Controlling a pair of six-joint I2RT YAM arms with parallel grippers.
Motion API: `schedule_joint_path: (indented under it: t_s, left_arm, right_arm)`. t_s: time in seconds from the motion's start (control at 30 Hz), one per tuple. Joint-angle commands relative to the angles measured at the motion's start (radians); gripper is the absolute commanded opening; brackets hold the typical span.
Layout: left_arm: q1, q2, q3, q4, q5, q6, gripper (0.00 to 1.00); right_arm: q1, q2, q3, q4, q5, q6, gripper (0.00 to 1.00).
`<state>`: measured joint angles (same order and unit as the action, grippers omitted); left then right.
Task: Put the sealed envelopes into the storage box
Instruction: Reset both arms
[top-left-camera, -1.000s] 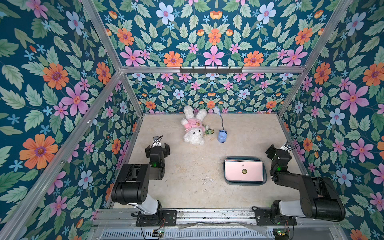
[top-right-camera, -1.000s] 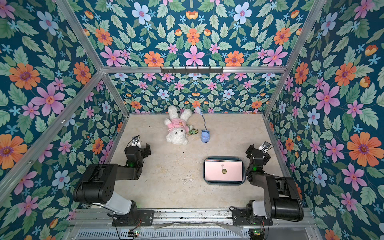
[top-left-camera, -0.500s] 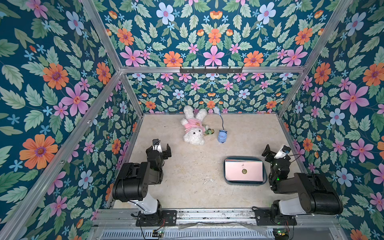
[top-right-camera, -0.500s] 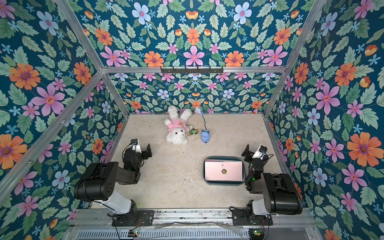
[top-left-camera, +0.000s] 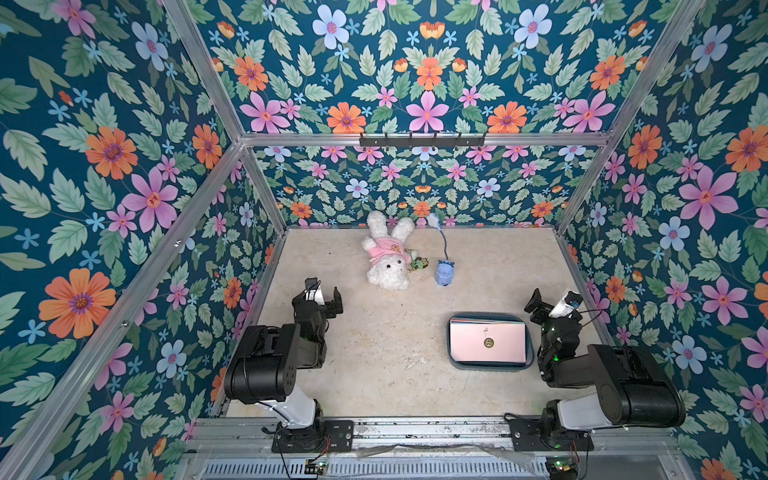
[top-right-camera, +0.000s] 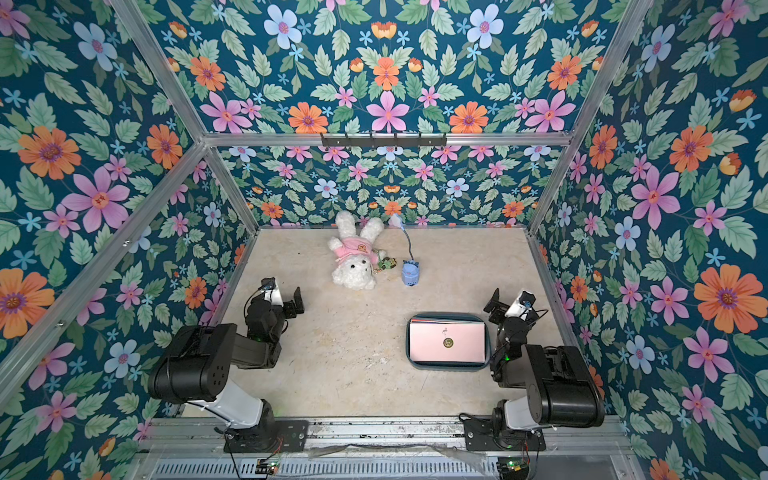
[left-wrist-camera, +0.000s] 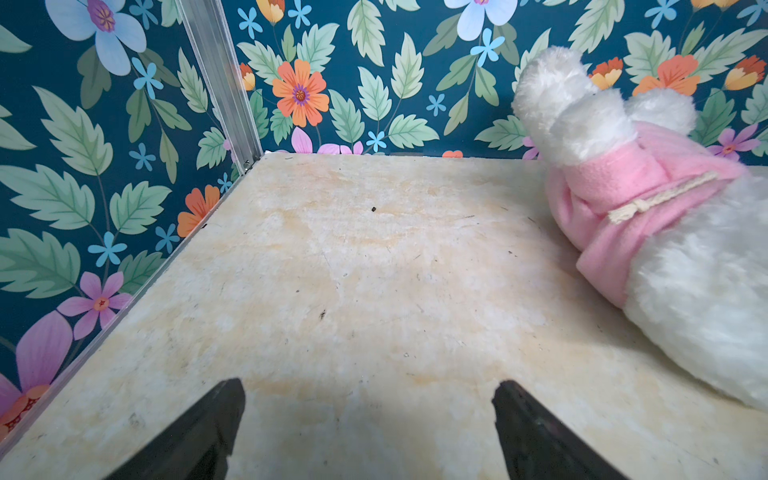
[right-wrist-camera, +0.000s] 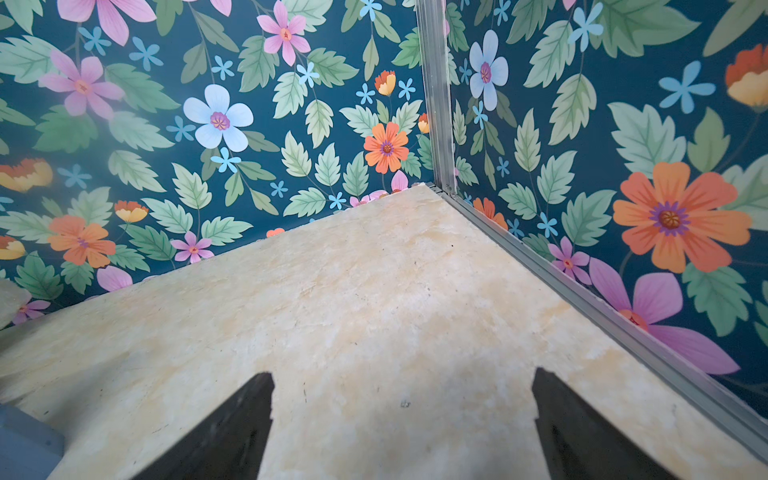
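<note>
The storage box (top-left-camera: 490, 367) (top-right-camera: 446, 366), a shallow dark teal tub, sits on the floor at the right front. A stack of sealed envelopes fills it, with a pink envelope (top-left-camera: 469, 345) (top-right-camera: 432, 345) bearing a gold seal on top and coloured edges (top-left-camera: 486, 320) showing behind it. My right gripper (top-left-camera: 552, 301) (top-right-camera: 510, 301) (right-wrist-camera: 403, 395) hangs open and empty just right of the box, above bare floor. My left gripper (top-left-camera: 324, 293) (top-right-camera: 284, 295) (left-wrist-camera: 368, 399) is open and empty at the left side, far from the box.
A white plush bunny (top-left-camera: 388, 253) (left-wrist-camera: 648, 216) in a pink top lies at the back centre. Beside it are a small green charm (top-left-camera: 417, 264) and a light-blue toy (top-left-camera: 444, 273) on a cord. Floral walls stand close to both arms.
Both arms have barely moved. The right jaws have spread wider. The box and envelopes have not moved.
</note>
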<state>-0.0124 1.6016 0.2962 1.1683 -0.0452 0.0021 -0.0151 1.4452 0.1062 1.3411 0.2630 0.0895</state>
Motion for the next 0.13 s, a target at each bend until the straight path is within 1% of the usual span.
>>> schedule_joint_path:
  t_s: [0.0, 0.1]
  left_arm:
    - [0.001, -0.002, 0.001, 0.025, 0.005, -0.002, 1.00]
    - [0.001, -0.001, 0.003, 0.022, 0.004, -0.002, 1.00]
  right_arm:
    - [0.001, 0.000, 0.001, 0.043, 0.013, 0.006, 0.99]
    - [0.000, 0.000, 0.002, 0.043, 0.012, 0.006, 0.99]
